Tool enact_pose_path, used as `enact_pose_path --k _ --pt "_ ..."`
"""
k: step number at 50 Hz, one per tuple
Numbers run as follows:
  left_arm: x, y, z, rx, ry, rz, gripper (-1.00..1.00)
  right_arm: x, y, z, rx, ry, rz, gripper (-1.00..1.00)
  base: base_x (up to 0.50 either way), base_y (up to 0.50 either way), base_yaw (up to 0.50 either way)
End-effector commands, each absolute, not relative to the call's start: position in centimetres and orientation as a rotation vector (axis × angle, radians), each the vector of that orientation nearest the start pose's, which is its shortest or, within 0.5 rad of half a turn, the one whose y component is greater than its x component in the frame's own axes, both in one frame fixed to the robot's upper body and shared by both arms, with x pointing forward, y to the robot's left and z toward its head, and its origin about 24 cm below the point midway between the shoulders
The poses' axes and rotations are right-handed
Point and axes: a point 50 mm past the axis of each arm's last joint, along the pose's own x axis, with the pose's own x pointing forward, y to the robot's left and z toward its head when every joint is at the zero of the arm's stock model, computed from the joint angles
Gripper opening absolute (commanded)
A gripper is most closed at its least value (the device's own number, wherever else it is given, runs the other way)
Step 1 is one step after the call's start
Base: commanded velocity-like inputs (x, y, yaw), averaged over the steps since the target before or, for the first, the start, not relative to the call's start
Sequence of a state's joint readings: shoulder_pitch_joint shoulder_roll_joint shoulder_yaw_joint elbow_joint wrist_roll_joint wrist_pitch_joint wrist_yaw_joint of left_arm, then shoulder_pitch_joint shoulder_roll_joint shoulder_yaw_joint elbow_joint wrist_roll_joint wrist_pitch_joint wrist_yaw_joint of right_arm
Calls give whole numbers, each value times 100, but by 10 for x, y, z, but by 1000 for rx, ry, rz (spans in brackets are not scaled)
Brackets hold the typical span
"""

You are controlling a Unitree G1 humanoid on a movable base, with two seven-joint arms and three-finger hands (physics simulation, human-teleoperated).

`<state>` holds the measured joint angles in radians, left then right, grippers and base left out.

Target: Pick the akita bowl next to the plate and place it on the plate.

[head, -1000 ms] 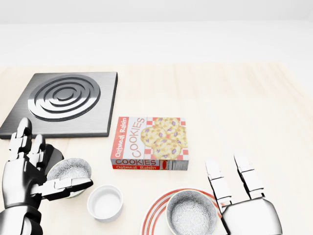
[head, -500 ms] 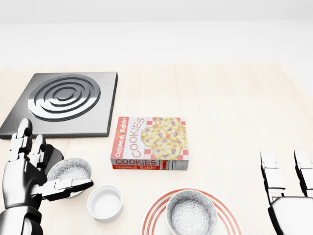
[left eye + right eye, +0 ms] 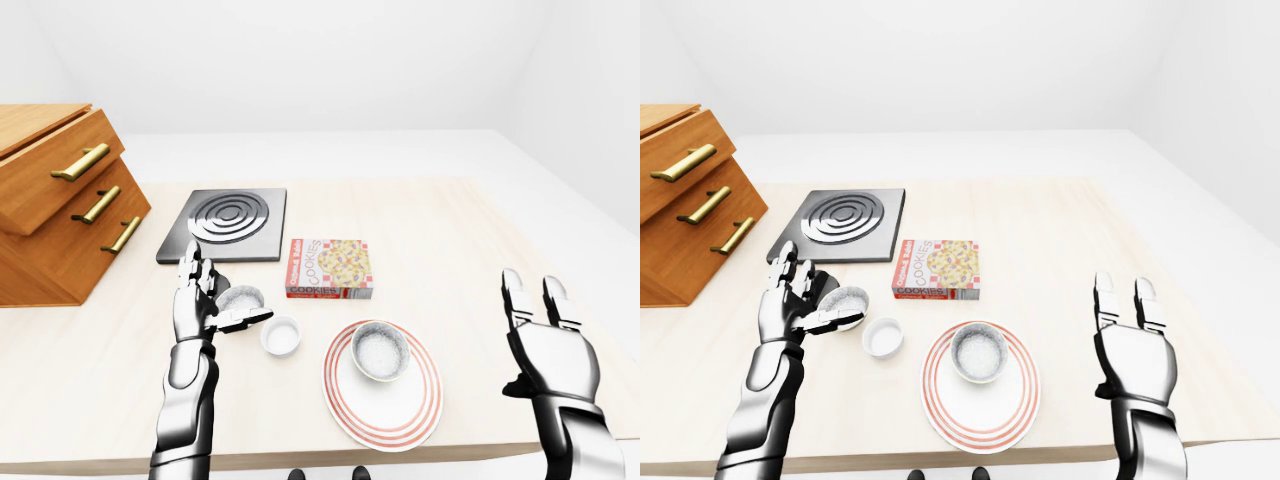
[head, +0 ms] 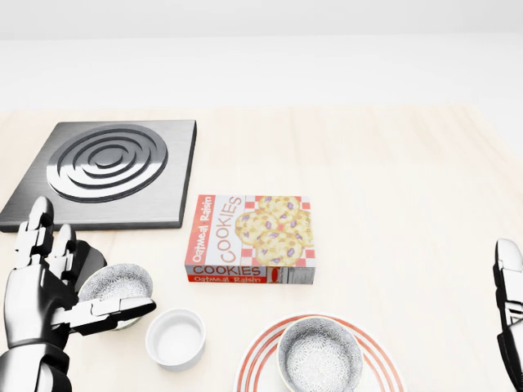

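While the speckled grey akita bowl (image 4: pixel 319 355) sits upright and empty on the red-ringed white plate (image 3: pixel 390 422), the right robot hand (image 3: pixel 548 350) hangs released, fingers spread, well apart on the plate's right; the placing looks done, and a sound finish means moving that hand nowhere near the rim; the left robot hand (image 4: pixel 41 298) stands open-fingered about a 2nd grey bowl (image 4: pixel 116 284), also empty; 1 small white ramekin (image 4: pixel 176 336) between the bowls holds nothing on the pale wooden table (image 4: pixel 392 188).
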<state>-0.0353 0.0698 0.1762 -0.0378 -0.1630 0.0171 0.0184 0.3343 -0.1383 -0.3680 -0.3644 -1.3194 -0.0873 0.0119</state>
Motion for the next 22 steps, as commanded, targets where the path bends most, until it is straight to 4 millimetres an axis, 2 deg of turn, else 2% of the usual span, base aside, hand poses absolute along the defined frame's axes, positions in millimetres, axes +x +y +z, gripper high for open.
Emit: enact_pose_path --k 1,22 --pt "257 204 59 -95 -73 177 100 173 -262 78 -1551 171 -318 100 0 0 0" --pt "258 204 58 -97 -70 177 100 174 -261 76 -1542 170 -306 100 0 0 0"
